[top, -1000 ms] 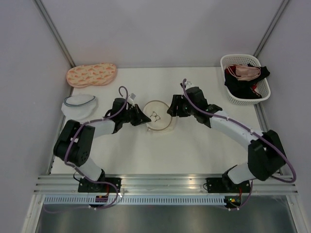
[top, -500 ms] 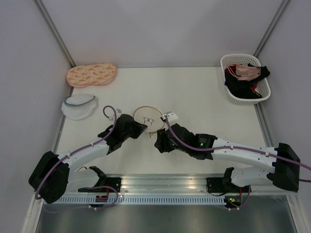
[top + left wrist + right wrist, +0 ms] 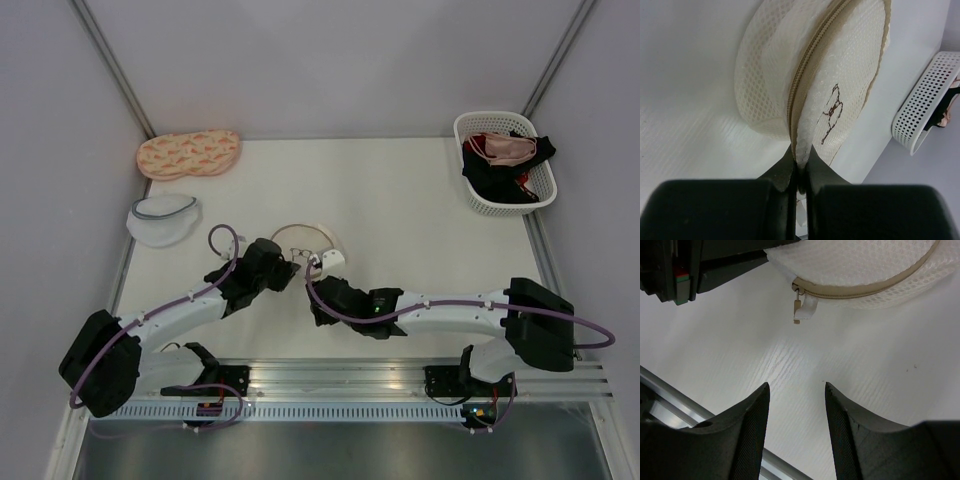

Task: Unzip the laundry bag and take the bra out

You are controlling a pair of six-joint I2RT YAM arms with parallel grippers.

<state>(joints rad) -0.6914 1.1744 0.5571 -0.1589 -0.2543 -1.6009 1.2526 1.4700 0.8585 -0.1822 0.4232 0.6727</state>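
The cream mesh laundry bag (image 3: 305,238) stands tilted on edge at the table's middle, with its dark brown bra symbol (image 3: 831,111) on the flat face. My left gripper (image 3: 289,272) is shut on the bag's near zip rim; the mesh is pinched between its fingers (image 3: 799,155). My right gripper (image 3: 318,298) is open and empty, just near-side of the bag. In the right wrist view its fingertips (image 3: 796,386) sit a short way below the zip pull (image 3: 801,309), which hangs from the bag's closed rim (image 3: 865,265). The bra is hidden.
A white mesh pouch with a grey-blue rim (image 3: 163,218) and a peach patterned pouch (image 3: 188,154) lie at the far left. A white basket (image 3: 462,138) with pink and black garments stands at the far right. The metal rail (image 3: 340,378) runs along the near edge.
The left gripper has pulled the bag toward the near edge and tipped it up. The right arm has swung from the bag's right side to its near side, low over the table.
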